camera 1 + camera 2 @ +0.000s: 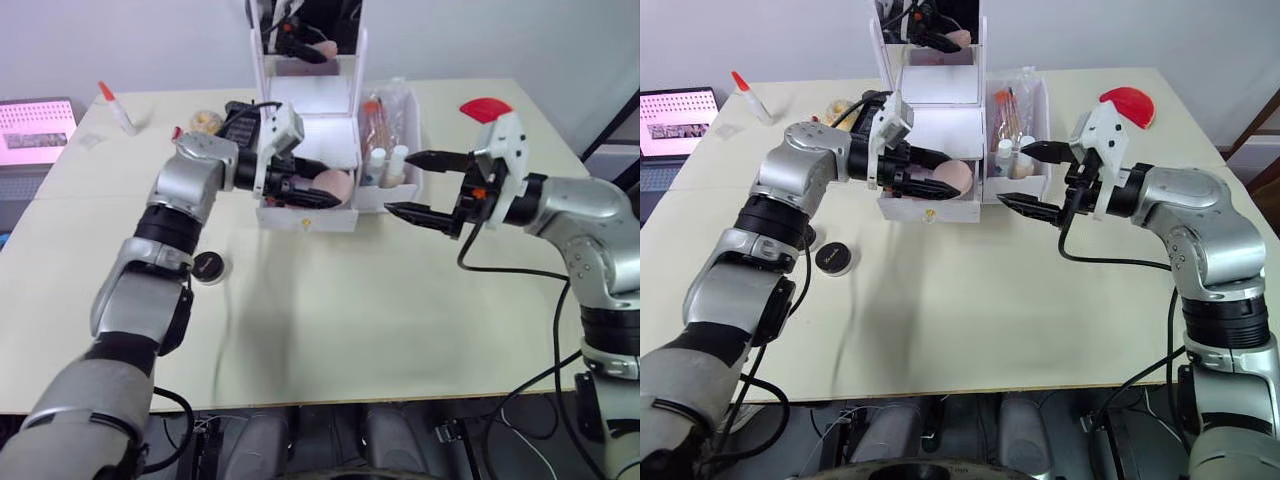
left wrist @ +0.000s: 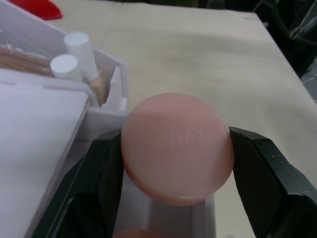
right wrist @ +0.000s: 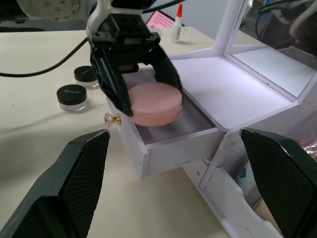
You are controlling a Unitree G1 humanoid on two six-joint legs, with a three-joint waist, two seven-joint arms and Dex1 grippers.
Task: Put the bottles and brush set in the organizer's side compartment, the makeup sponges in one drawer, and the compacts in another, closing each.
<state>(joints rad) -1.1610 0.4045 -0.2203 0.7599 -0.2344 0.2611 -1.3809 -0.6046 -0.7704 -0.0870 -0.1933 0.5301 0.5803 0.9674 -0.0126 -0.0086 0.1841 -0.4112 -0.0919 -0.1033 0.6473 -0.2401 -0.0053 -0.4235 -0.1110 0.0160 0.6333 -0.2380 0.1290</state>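
Over the open drawer [image 3: 163,136] of the white organizer [image 1: 940,120], left gripper [image 1: 930,173] grips a round pink compact [image 3: 154,103] by its edge between both fingers; compact sits just above the drawer's inside, level. Drawer is pulled out toward the robot, small gold knob [image 3: 113,118] on its front. Side compartment [image 1: 1035,150] on the organizer's right holds two white-capped bottles [image 2: 74,52] and the brush set [image 1: 1008,110]. Right gripper [image 1: 432,185] hovers just beside that compartment, fingers spread wide, holding nothing. Two black-lidded compacts [image 3: 72,96] rest on the table [image 1: 970,300] to the drawer's left. Red item [image 1: 1128,104] lies on the far right of the table; glue bottle [image 1: 745,95] far left.
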